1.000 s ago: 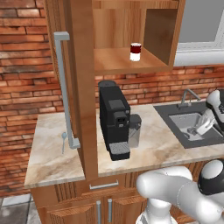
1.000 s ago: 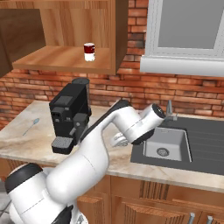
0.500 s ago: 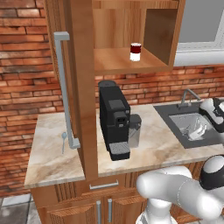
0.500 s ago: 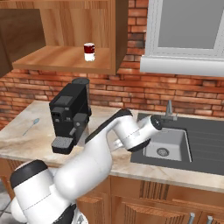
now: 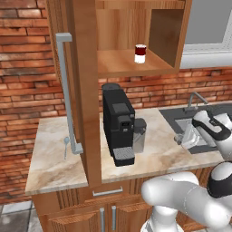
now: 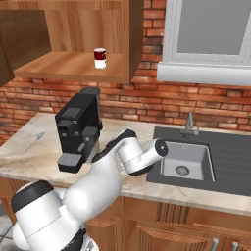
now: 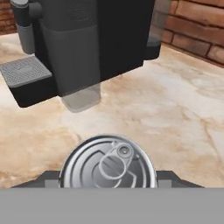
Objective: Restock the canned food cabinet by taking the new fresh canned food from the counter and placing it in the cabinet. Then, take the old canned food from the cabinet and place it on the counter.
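On the cabinet (image 5: 167, 41) shelf stands the red can (image 5: 140, 53): restock not done yet. Grey tin (image 7: 108, 164) sits between the jaws above the surface (image 7: 183, 109); grip unconfirmed, placement outstanding.

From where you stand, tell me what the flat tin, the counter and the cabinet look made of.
The flat tin: dull grey metal, going by the rimmed lid with a pull ring. The counter: polished stone, probably marble, beige with brown veins. The cabinet: light-brown wood with visible grain, satin finish.
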